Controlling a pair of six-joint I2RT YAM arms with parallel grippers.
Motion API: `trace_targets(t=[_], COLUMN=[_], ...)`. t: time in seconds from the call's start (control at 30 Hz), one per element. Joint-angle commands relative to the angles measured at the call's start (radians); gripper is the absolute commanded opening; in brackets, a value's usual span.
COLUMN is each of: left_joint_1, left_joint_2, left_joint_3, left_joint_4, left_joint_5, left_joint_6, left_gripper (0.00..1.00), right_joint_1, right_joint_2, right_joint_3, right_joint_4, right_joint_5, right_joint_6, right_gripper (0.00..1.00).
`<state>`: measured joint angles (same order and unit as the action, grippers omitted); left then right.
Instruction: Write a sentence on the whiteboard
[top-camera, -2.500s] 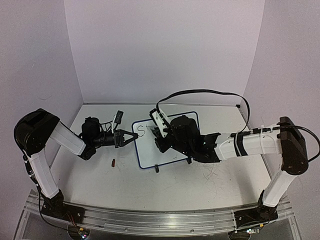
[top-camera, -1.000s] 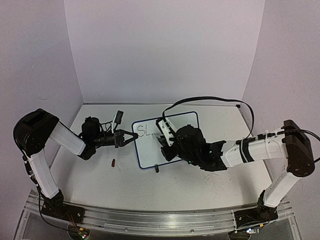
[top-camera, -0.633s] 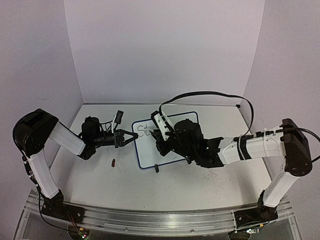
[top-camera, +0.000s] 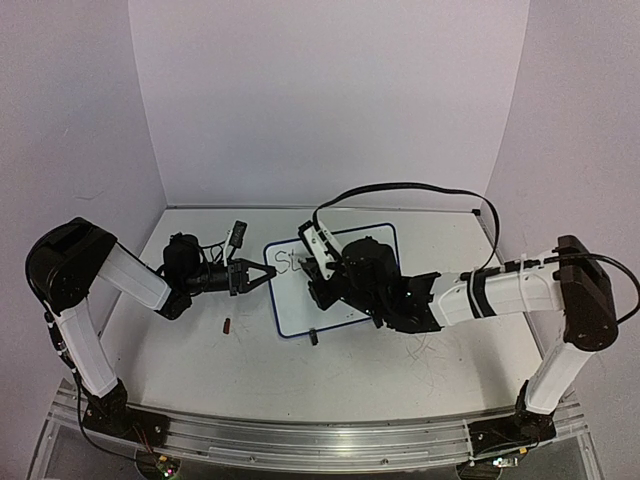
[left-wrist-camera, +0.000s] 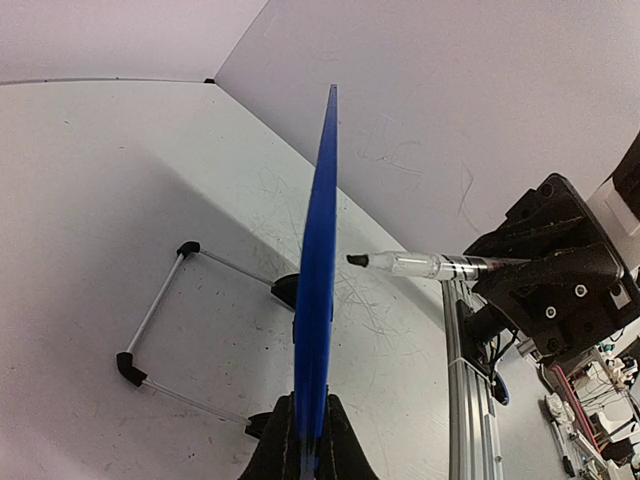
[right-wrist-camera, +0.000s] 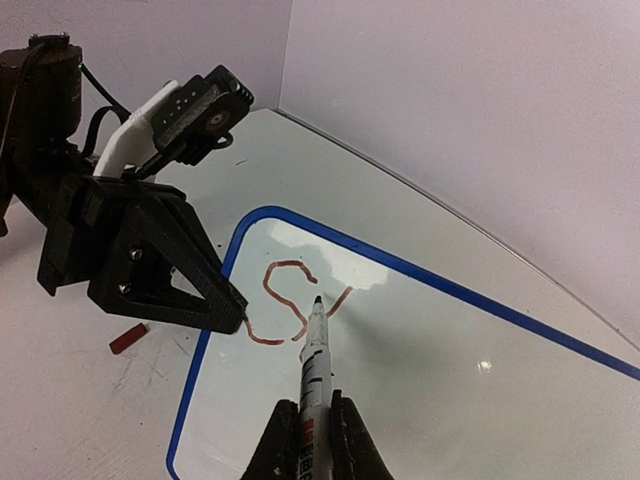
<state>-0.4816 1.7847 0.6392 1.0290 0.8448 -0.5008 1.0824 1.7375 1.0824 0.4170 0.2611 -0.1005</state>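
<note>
**We are barely into the sentence: one letter and part of the next.**

On the whiteboard (top-camera: 298, 305) we read an "S" (right-wrist-camera: 285, 305) and a first slanted stroke (right-wrist-camera: 340, 298) beside it, near the top left corner. The rest of the white face is bare, so we judge nearly the whole sentence is left to write. The ink looks reddish-brown in the right wrist view. The board sits mid-table between the two arms, blue-rimmed with rounded corners. The left gripper (right-wrist-camera: 240, 320) is clamped on its left edge. The right gripper (right-wrist-camera: 312, 422) is closed around a marker (right-wrist-camera: 314, 350), whose dark tip is between the top of the "S" and the slanted stroke. We cannot tell whether the tip touches the surface.
</note>
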Motion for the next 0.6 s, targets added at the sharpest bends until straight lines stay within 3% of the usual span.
trace_targets(t=[0.0, 0.57], left_joint_1=[-0.006, -0.006], left_joint_2=[-0.030, -0.036], left_joint_3=[0.008, 0.008], left_joint_4=[-0.018, -0.022], left_joint_5=[0.018, 0.019], left_joint_6=[0.011, 0.015], left_gripper=[0.00, 0.00], right_joint_1=[-0.001, -0.001], right_joint_2=[0.021, 0.033], right_joint_3=[0.046, 0.053], right_joint_4=[0.005, -0.030], right_joint_5=[0.012, 0.074], right_joint_6=[0.001, 0.017], right_gripper=[0.00, 0.00])
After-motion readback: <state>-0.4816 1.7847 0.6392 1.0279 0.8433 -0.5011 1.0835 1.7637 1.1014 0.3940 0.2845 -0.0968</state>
